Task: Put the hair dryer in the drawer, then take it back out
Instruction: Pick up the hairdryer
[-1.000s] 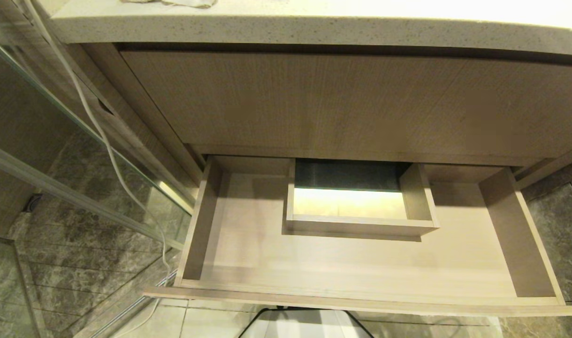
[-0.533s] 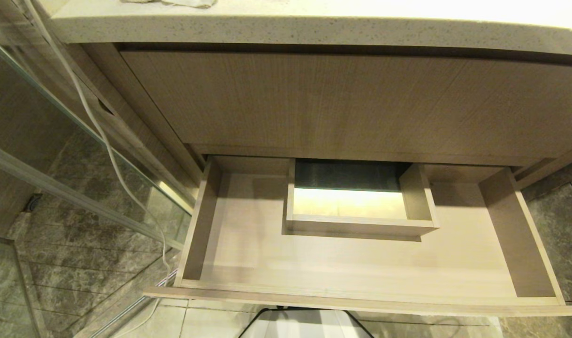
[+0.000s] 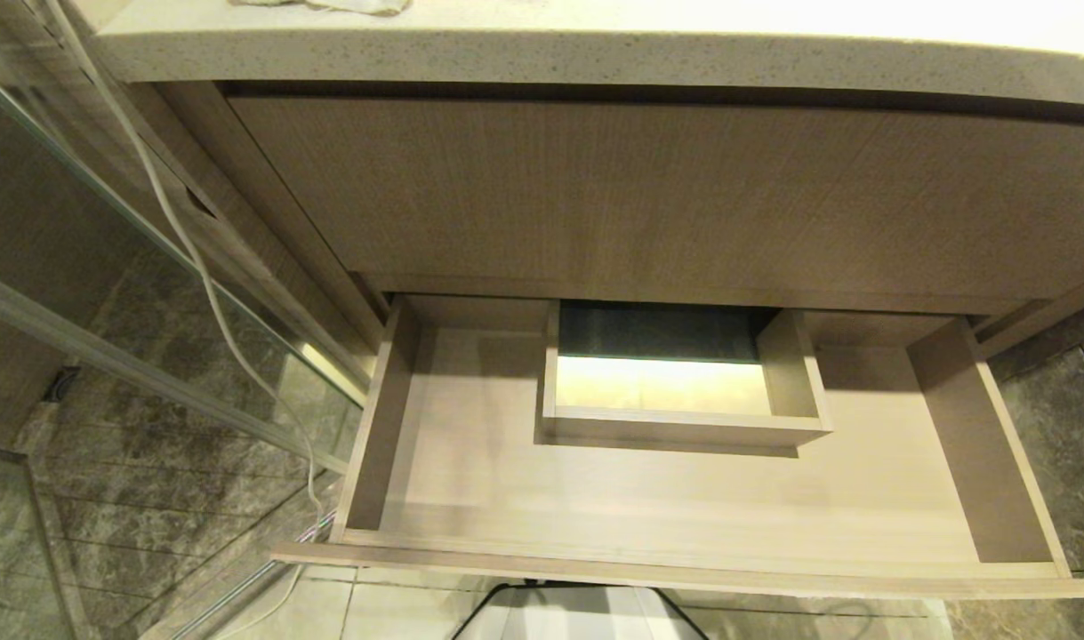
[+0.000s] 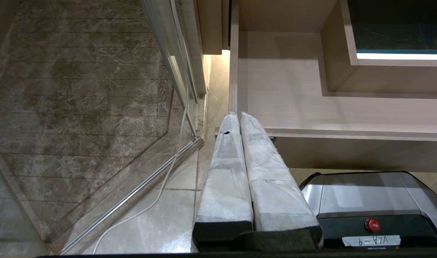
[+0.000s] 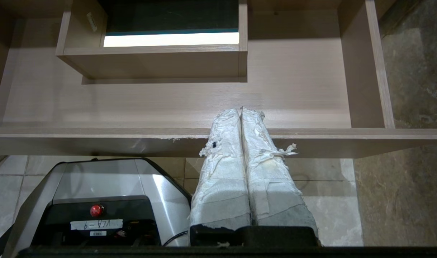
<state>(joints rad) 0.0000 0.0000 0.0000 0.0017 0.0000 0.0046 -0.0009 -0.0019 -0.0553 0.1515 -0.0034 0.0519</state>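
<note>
The drawer (image 3: 666,507) stands pulled out under the counter, wide, shallow and light wood-grain, with a boxed cutout (image 3: 675,378) at mid-back and nothing lying on its floor. The hair dryer is out of view. My left gripper (image 4: 239,115) hangs shut by the drawer's (image 4: 311,104) left front corner, its white-wrapped fingers pressed together on nothing. My right gripper (image 5: 240,111) is shut too, empty, its tips over the front edge of the drawer (image 5: 168,104). Neither arm shows in the head view.
A taller wood-grain front panel (image 3: 648,196) sits above the drawer under a speckled stone counter (image 3: 542,53). A white cloth (image 3: 346,5) lies on the counter's far left. A glass partition (image 3: 106,293) and a white cord (image 3: 204,276) run down the left. My base (image 4: 369,204) is below the drawer front.
</note>
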